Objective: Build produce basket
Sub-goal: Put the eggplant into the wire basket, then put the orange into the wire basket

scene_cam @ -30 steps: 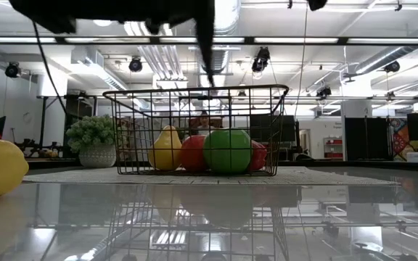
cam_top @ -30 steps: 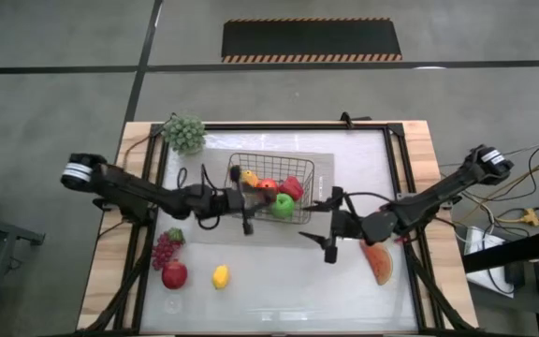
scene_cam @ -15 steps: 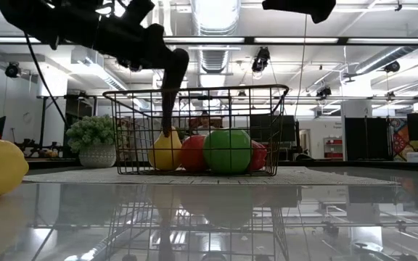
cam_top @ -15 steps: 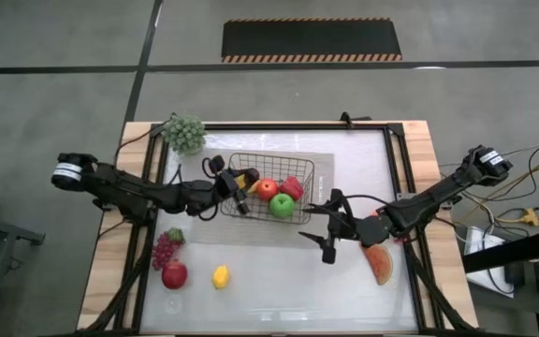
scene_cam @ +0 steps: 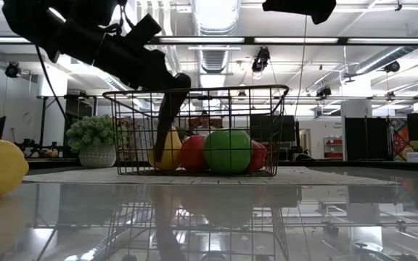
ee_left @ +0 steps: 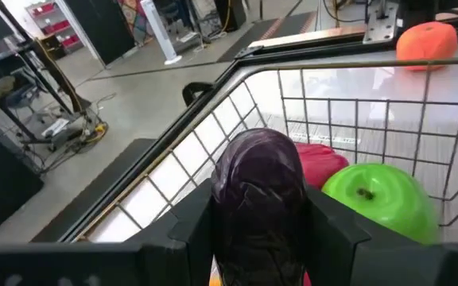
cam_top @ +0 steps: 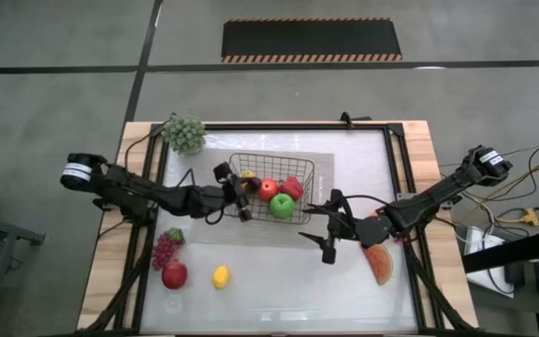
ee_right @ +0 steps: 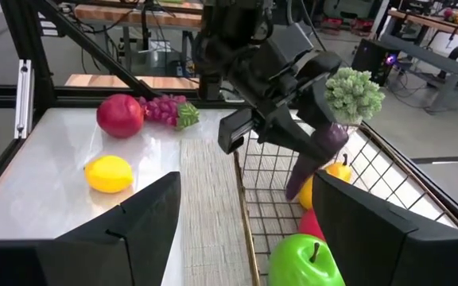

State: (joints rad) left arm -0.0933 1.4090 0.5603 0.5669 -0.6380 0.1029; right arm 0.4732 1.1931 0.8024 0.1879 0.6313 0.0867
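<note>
Purple eggplant (ee_left: 258, 187) clamped between the left gripper (cam_top: 236, 183) fingers, poking into the wire basket (cam_top: 299, 167) | green apple (cam_top: 282, 205) already inside | right gripper (cam_top: 329, 227) spread wide, holding nothing, beside basket

The worktop (cam_top: 279, 281) is glossy white, bordered by pale wood edging (cam_top: 103, 271) and a black metal frame (cam_top: 396, 159). A woven pale mat (cam_top: 215, 213) lies across its middle. It stands on a grey concrete floor (cam_top: 54, 84) crossed by dark seams, with a black floor mat edged in orange-and-black hazard stripes (cam_top: 312, 39) lying beyond the far side. Loose cables (cam_top: 522, 217) trail at the right. At table height the room opens into an industrial hall: exposed ceiling ducts (scene_cam: 216, 58), long strip lights (scene_cam: 339, 40), hanging spotlights (scene_cam: 261, 59) and benches crowded with equipment (ee_right: 420, 24).
</note>
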